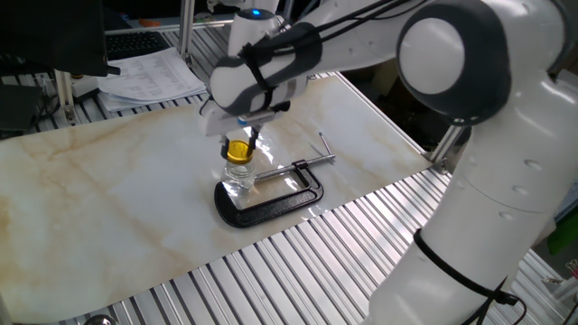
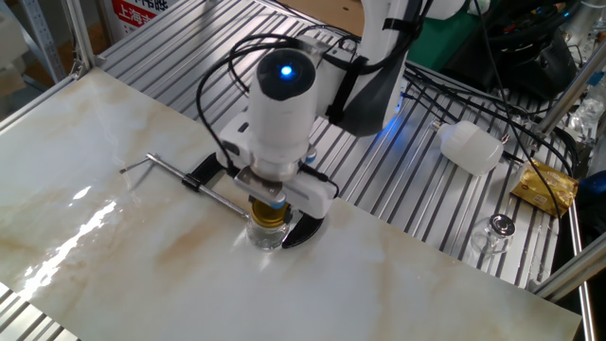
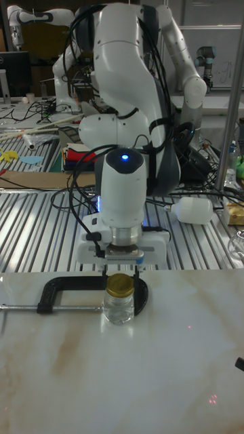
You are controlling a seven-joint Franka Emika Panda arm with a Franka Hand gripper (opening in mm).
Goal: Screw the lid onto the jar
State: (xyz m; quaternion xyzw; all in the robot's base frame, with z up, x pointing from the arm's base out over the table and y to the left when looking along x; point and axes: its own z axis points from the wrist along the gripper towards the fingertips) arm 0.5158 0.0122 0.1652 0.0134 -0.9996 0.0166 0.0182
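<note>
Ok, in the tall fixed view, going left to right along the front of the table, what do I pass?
C-clamp's silver screw → black C-clamp frame → the jar, with the lid on top held in the gripper → bare marble tabletop.

Three fixed cameras being aimed at one marble table point(image 1: 108, 190)

Opposite high sides are being covered by two; the black C-clamp point(image 3: 61, 293) is being faced low, frontally.

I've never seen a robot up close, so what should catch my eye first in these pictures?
The big white arm, whose gripper points straight down over the marble-patterned table. Beneath it, the yellow lid sits on a small glass jar, with the jaws on either side of the lid. The jar stands in the black C-clamp.
</note>
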